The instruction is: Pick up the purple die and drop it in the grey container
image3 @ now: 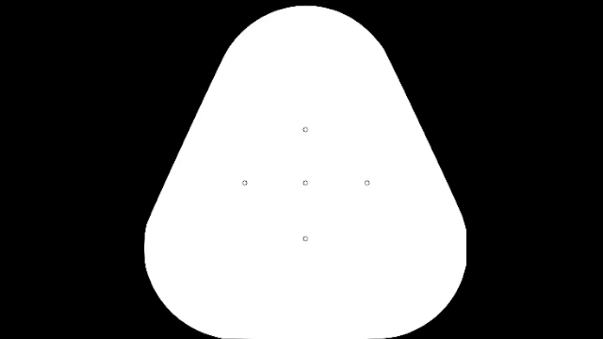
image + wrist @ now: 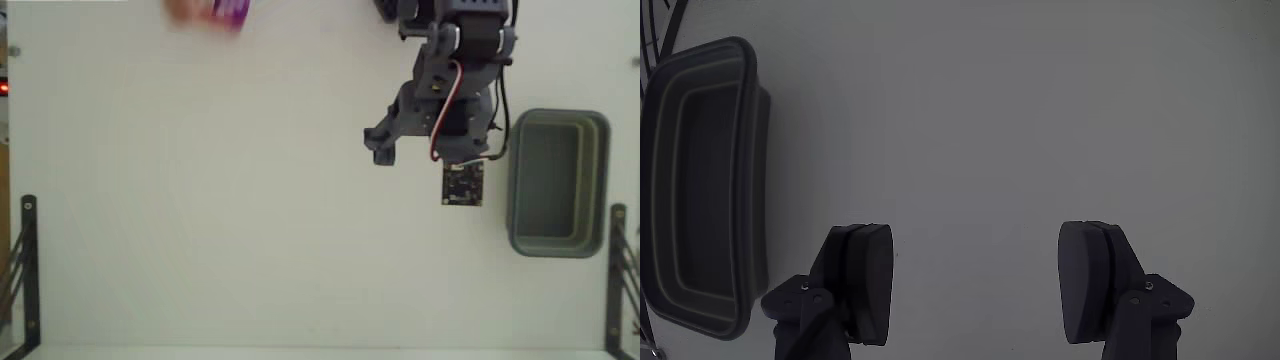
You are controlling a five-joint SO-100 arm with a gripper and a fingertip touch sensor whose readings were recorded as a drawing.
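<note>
The purple die (image 2: 230, 10) shows as a blurred purple patch at the top edge of the fixed view, far left of the arm, with a blurred pinkish-orange shape (image 2: 188, 8) touching it. The grey container (image 2: 558, 247) lies at the right, its hollow empty; the wrist view shows it at the left (image 2: 758, 180). My gripper (image 2: 430, 157) hangs over bare table just left of the container. In the wrist view the gripper (image 2: 980, 285) is wide open, with nothing between its dark fingers (image 2: 865, 280). The die is out of the wrist view.
Black metal brackets stand at the table's left edge (image 2: 25, 270) and right edge (image 2: 620, 270). A small red light (image 2: 3, 88) glows at the far left. The arm's dark camera board (image 2: 462, 184) hangs beside the container.
</note>
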